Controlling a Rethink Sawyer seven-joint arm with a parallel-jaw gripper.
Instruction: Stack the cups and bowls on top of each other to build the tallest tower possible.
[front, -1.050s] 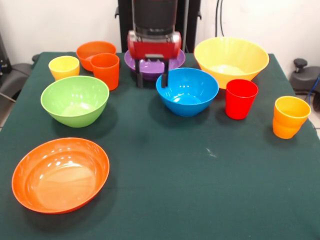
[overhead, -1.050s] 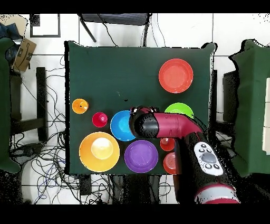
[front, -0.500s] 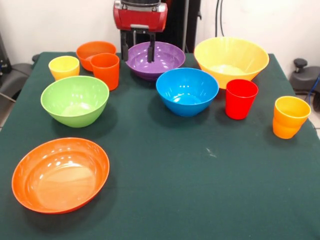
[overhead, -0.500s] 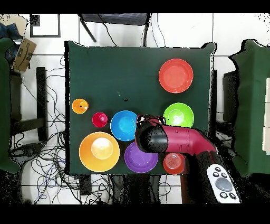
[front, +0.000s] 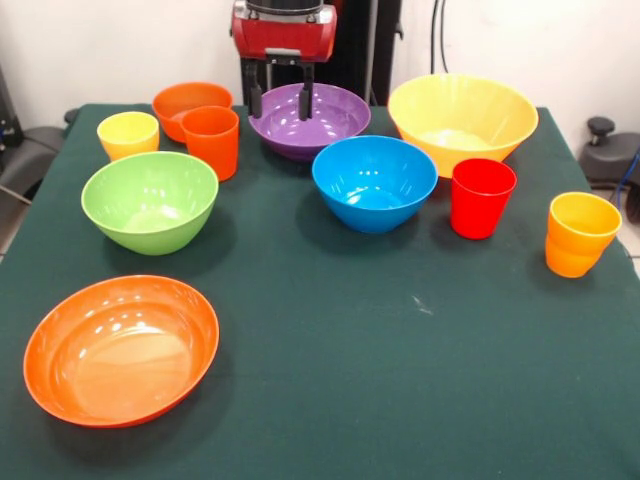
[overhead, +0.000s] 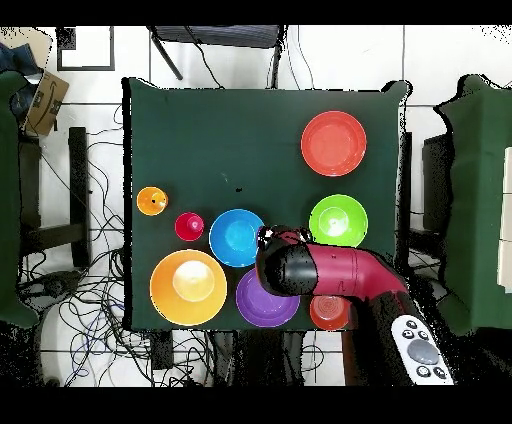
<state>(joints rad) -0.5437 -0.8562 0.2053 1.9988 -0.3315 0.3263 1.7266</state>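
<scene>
My gripper (front: 280, 101) hangs open and empty between the blue and green bowls, just in front of the purple bowl (front: 312, 122). To its left stand the orange cup (front: 211, 140), the small deep orange bowl (front: 188, 99) and the yellow cup (front: 128, 134). The green bowl (front: 150, 200) and the wide shallow orange bowl (front: 120, 348) sit nearer on the left. The blue bowl (front: 374, 182), big yellow bowl (front: 462, 120), red cup (front: 482, 197) and yellow-orange cup (front: 580, 233) are on the right. No tower is in view; every piece stands alone.
In the overhead view the red arm (overhead: 335, 272) covers part of the purple bowl (overhead: 258, 306) and the cups beside it. The green table (front: 400, 380) carries all the pieces. Cables and chairs ring the table.
The gripper rose from between the purple and blue bowls and drew back toward the purple bowl's near side. In the last half second it shifted only slightly. No cup or bowl moved.
</scene>
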